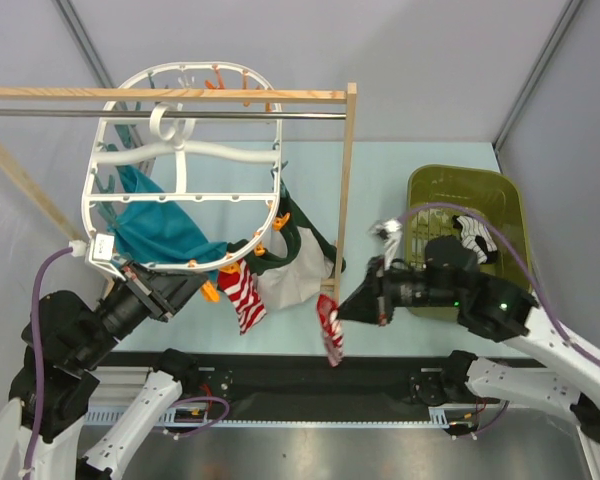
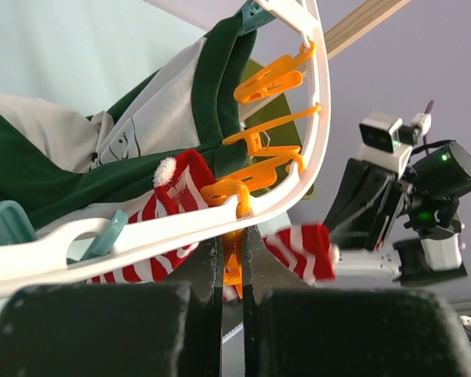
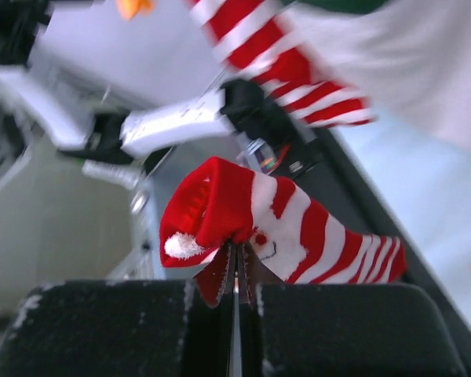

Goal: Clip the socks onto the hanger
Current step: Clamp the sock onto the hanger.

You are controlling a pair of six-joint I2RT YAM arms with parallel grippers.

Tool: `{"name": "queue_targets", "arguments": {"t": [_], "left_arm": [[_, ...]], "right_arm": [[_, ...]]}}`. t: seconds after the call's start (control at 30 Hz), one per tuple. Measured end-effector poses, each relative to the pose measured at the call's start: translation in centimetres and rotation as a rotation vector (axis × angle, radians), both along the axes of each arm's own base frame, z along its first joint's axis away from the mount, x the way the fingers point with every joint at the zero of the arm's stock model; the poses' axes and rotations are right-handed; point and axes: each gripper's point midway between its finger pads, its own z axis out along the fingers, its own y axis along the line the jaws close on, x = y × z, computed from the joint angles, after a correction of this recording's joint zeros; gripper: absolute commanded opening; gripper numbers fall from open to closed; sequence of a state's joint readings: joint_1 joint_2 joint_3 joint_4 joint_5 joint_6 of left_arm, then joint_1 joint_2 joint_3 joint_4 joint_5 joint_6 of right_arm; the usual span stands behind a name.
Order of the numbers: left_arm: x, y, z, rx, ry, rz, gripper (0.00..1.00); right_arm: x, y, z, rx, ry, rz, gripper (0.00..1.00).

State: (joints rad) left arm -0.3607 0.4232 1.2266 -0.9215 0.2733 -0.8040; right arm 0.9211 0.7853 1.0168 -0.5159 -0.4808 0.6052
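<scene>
The white oval hanger (image 1: 180, 150) hangs from the rod at the back left. One red-and-white sock (image 1: 243, 297) dangles from its near rim. My left gripper (image 1: 200, 287) reaches up under that rim (image 2: 141, 236) and is shut on an orange clip (image 2: 232, 267), right beside the hung sock (image 2: 180, 184). My right gripper (image 1: 344, 311) is shut on the cuff of a second red-and-white sock (image 1: 330, 330), which hangs in the air right of the hanger. In the right wrist view this sock (image 3: 282, 224) sits pinched at my right gripper (image 3: 237, 271).
A teal cloth (image 1: 160, 230) and a dark green-and-white garment (image 1: 290, 255) hang from the hanger. The wooden rack post (image 1: 346, 180) stands between the arms. An olive basket (image 1: 435, 190) at the right holds a black-and-white sock (image 1: 475, 235).
</scene>
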Motion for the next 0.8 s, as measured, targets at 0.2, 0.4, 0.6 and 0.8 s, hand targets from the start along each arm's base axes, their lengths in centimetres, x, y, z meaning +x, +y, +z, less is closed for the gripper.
{"name": "queue_targets", "arguments": {"t": [0.2, 0.4, 0.6, 0.8], "left_arm": [[-0.1, 0.0, 0.1, -0.005, 0.0, 0.0, 0.0], [-0.4, 0.1, 0.2, -0.012, -0.01, -0.002, 0.0], [-0.6, 0.2, 0.5, -0.016, -0.027, -0.003, 0.0], [-0.5, 0.3, 0.6, -0.012, -0.038, 0.006, 0.0]], "right_arm": [[-3.5, 7.7, -0.2, -0.038, -0.004, 0.161, 0.0], [-2.8, 13.4, -0.4, -0.018, 0.073, 0.116, 0.0], [-2.5, 16.5, 1.2, 0.042, 0.131, 0.075, 0.0], [-2.1, 17.5, 3.8, 0.099, 0.151, 0.042, 0.0]]}}
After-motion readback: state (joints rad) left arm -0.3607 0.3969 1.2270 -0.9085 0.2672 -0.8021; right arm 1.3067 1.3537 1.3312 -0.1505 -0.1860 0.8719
